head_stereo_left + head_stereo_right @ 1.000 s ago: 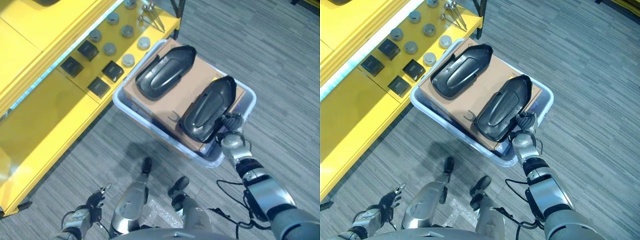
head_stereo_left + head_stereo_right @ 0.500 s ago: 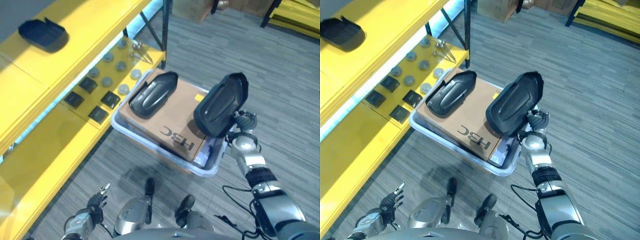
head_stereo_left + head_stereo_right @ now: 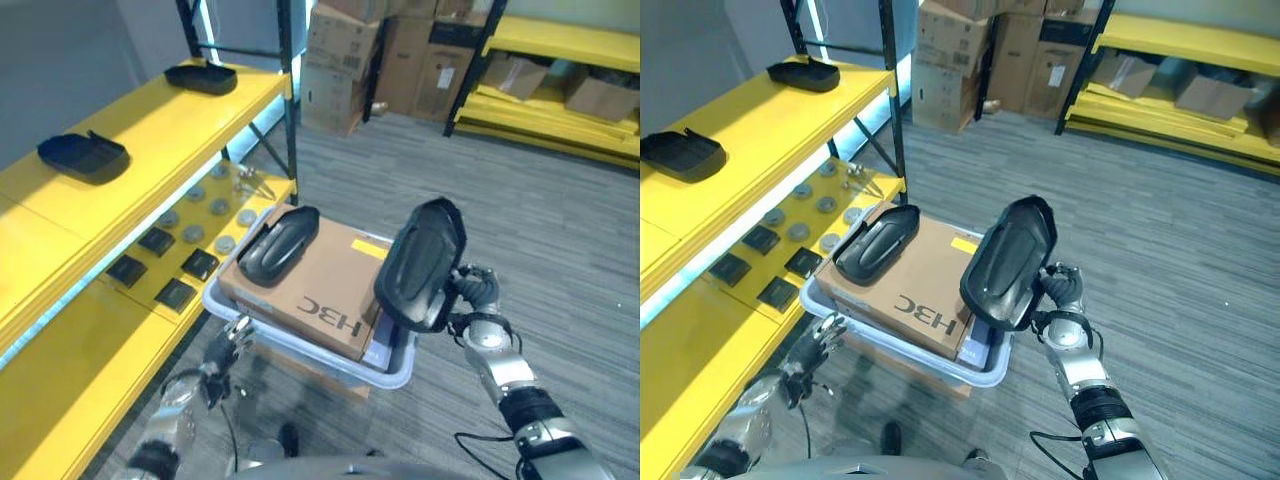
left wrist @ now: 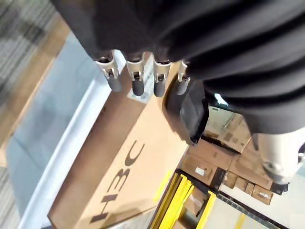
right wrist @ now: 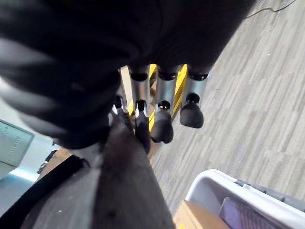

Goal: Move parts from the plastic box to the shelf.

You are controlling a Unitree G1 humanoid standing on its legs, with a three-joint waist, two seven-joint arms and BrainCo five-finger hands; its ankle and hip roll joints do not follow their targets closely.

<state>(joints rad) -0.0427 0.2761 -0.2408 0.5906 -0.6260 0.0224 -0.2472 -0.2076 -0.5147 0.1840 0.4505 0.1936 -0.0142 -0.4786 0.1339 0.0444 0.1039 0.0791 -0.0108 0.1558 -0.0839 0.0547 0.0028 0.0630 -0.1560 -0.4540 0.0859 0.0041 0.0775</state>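
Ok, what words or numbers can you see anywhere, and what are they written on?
On the cardboard box: big dark letters on its top, upside down from here, reading "H3C".
On the yellow label on top of it: too small to read.
On the stacked cartons behind: too small to read.

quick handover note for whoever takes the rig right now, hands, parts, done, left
Right hand: shut on a black part, held up clear above the plastic box.
Left hand: open, holding nothing, low beside the box's near corner.
Second black part lies on the cardboard carton inside the box.
Two black parts and sit on the yellow shelf.
Done: one part lifted out of the box.
Left: place the held part on the shelf, then fetch the one on the carton.
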